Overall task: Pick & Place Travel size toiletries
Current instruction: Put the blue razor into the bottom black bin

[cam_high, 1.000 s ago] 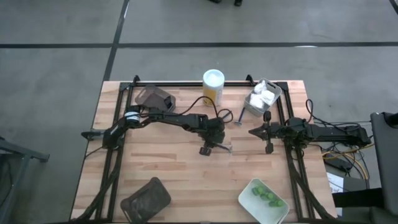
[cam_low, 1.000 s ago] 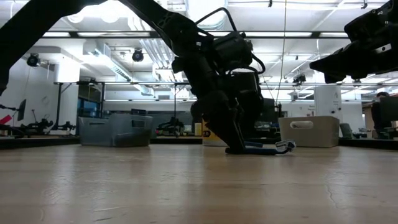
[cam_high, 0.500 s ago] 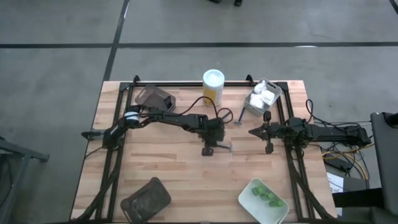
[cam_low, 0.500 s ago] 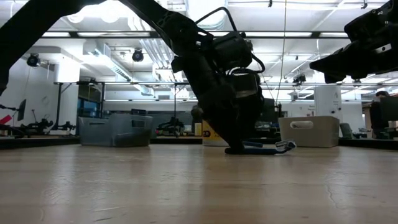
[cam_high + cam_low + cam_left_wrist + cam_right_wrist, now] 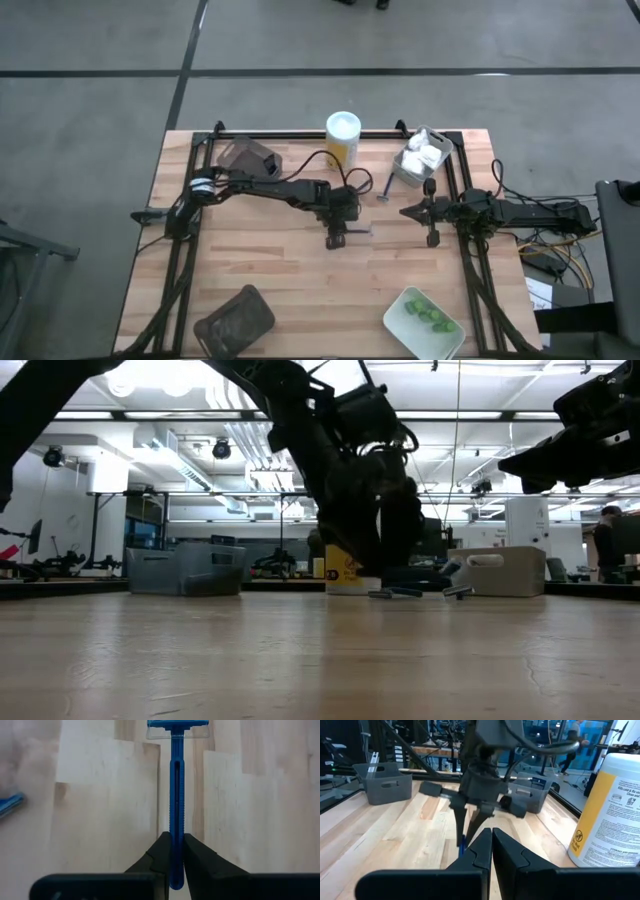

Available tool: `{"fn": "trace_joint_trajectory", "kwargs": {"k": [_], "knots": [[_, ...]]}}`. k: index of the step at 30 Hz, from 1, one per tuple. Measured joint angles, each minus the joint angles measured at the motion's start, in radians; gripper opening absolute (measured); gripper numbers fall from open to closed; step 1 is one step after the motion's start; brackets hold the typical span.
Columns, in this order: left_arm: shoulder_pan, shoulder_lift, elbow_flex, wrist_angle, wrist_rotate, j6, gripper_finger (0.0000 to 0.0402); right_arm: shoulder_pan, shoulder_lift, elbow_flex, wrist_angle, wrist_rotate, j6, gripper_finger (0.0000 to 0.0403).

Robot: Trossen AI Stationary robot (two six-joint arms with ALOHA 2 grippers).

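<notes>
On the pale wooden plank table (image 5: 260,270), mid-table, the left gripper (image 5: 172,851) is clamped on the handle of a thin blue plastic razor (image 5: 175,800), lifted just clear of the boards. The right gripper (image 5: 432,238) waits clenched and empty near the table's right edge. The razor looks light and stiff, its ribbed handle slim — take it mid-handle, away from the bladed head.

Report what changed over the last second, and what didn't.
The left gripper closed on the blue razor at mid-table and lifted it clear of the wood, the arm rising slightly. A second razor still lies by the yellow bottle. The right gripper stayed shut and parked; the trays did not move.
</notes>
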Motion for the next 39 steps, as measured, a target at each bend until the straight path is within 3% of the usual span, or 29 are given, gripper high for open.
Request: {"fn": "trace_joint_trajectory", "kwargs": {"k": [11, 22, 29, 39], "knots": [[-0.001, -0.141, 0.0, -0.026, -0.034, -0.051, 0.0037, 0.0, 0.0, 0.0, 0.0, 0.0, 0.0, 0.0008], [-0.003, -0.345, -0.027, -0.108, -0.071, 0.023, 0.0037, 0.0, -0.001, 0.0, 0.0, 0.0, 0.0, 0.0008], [-0.036, -0.533, -0.153, -0.117, -0.07, 0.092, 0.0037, 0.0, 0.0, 0.0, 0.001, 0.001, 0.0, 0.0008], [-0.143, -0.843, -0.444, -0.087, -0.069, 0.165, 0.0037, 0.0, 0.0, 0.0, 0.001, 0.0, 0.0, 0.0008]]}}
